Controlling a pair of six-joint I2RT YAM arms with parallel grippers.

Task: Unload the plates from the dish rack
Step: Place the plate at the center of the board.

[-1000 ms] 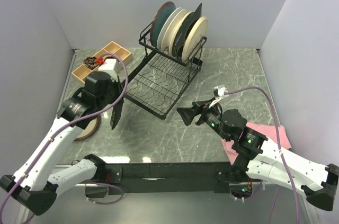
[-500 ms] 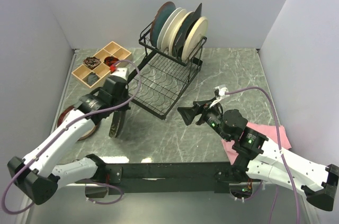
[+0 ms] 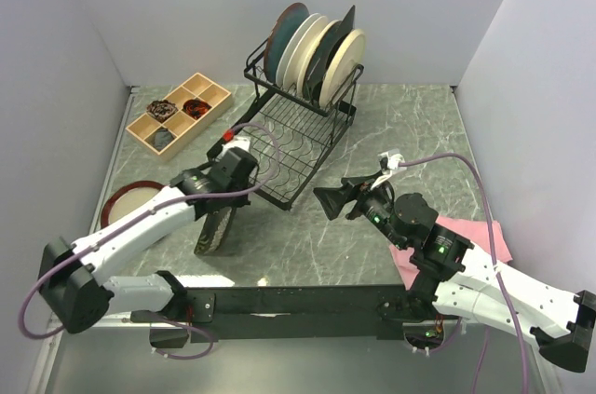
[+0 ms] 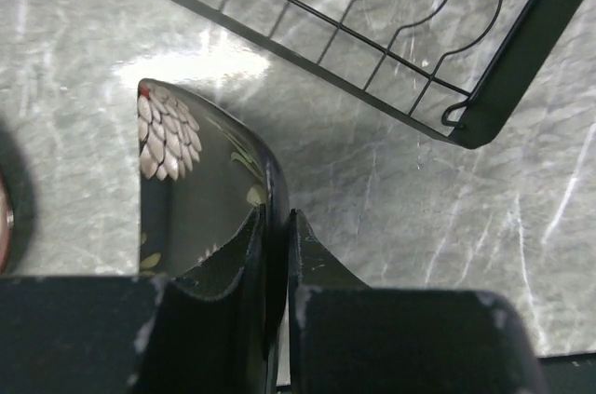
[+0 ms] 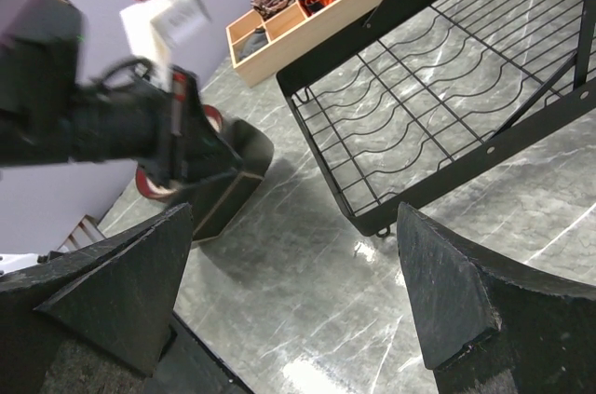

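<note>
My left arm had swung in from the left side of the table [image 3: 400,124], away from the tray [image 3: 177,113], and come down in front of the rack [image 3: 279,147]. That uncovered the brown-rimmed plate [image 3: 130,200], which lay flat near the table's left edge. The right arm had barely shifted.

The left gripper [image 4: 277,222] was clamped on the rim of the black plate [image 4: 191,184], one finger on each face. The plate hung on edge with its flowered corner pointing down at the marble. I could not tell whether that corner was touching the table. In the left wrist view the rack's near rail ran across above the plate, with a strip of bare marble between them. The rack's front corner sat off to the right, apart from the plate. The brown-rimmed plate was well to the plate's left.

The right gripper [image 5: 293,217] hovered over the table with its fingers spread wide and nothing between them, aimed at the rack's near corner. Bare marble lay between the two grippers in front of the rack. The cloth [image 3: 475,231] lay by the right arm, near the right edge.

The remaining plates [image 3: 317,49] stood on edge in the rack's upper frame at the far end, and the lower grid held nothing.
</note>
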